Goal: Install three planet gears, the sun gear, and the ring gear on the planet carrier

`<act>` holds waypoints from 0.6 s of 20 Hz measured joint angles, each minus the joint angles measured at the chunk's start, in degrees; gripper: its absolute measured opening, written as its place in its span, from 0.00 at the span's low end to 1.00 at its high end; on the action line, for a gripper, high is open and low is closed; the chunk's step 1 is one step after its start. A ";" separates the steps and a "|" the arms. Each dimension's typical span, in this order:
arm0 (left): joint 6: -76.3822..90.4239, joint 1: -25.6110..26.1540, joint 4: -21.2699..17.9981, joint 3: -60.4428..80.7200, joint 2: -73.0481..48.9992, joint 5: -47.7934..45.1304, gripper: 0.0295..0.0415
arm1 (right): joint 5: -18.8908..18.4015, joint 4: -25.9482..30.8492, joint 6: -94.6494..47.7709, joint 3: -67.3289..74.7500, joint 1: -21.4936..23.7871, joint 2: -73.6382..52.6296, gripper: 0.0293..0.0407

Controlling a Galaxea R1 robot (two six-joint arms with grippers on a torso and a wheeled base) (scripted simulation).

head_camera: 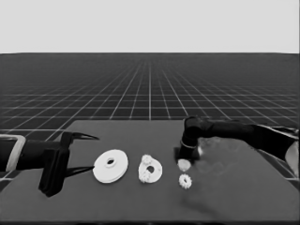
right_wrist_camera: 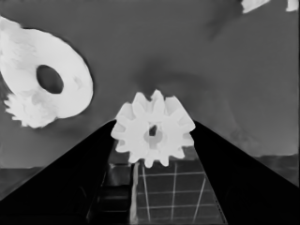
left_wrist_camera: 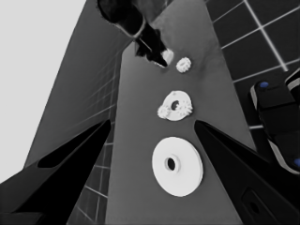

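The smaller round part (head_camera: pixel 153 170), the planet carrier, lies mid-table with two planet gears (head_camera: pixel 146 160) (head_camera: pixel 146 176) on it and its centre hole bare. My right gripper (head_camera: pixel 184 159) points down just right of it, shut on a third gear (right_wrist_camera: pixel 153 129) (head_camera: pixel 183 164) low over the table. A fourth gear (head_camera: pixel 185 181) lies loose nearer the front. I cannot tell which gear is the sun gear. The larger round part (head_camera: pixel 110 165), the ring gear, lies flat to the left. My left gripper (head_camera: pixel 84 153) waits open beside it, holding nothing.
A thin white piece (head_camera: pixel 200 150) stands just right of the right gripper. The right arm (head_camera: pixel 234 130) reaches in over the table's right half. Dark machinery with blue lights (left_wrist_camera: pixel 276 117) sits past the table's edge.
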 joint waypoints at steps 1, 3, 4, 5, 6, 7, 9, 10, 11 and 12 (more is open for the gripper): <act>0.00 0.00 0.00 0.00 0.00 0.00 0.75 | -0.17 0.29 1.08 -5.39 0.13 8.14 0.17; 0.00 0.00 0.00 0.00 0.00 0.00 0.75 | 0.06 0.59 -0.01 -12.79 0.21 15.44 0.17; 0.00 0.00 0.00 0.00 0.00 0.00 0.75 | 0.16 0.66 -0.51 -14.71 0.22 16.95 0.17; 0.00 0.00 0.00 0.00 0.00 0.00 0.75 | 0.21 0.69 -0.84 -15.90 0.21 17.82 0.17; 0.00 0.00 0.00 0.00 0.00 0.00 0.75 | 0.25 0.72 -1.05 -16.63 0.20 18.31 0.17; 0.00 0.00 0.00 0.00 0.00 0.00 0.75 | 0.27 0.73 -1.19 -17.06 0.20 18.60 0.17; 0.00 0.00 0.00 0.00 0.00 0.00 0.75 | 1.24 -2.91 -2.41 -19.15 -3.28 19.31 0.17; 0.00 0.00 0.00 0.00 0.00 0.00 0.75 | 1.98 -5.00 -3.30 -20.67 -5.76 19.73 0.17; 0.00 0.00 0.00 0.00 0.00 0.00 0.75 | 2.50 -6.16 -3.93 -21.77 -7.11 20.04 0.17; 0.00 0.00 0.00 0.00 0.00 0.00 0.75 | 2.84 -6.82 -4.32 -22.46 -7.84 20.25 0.17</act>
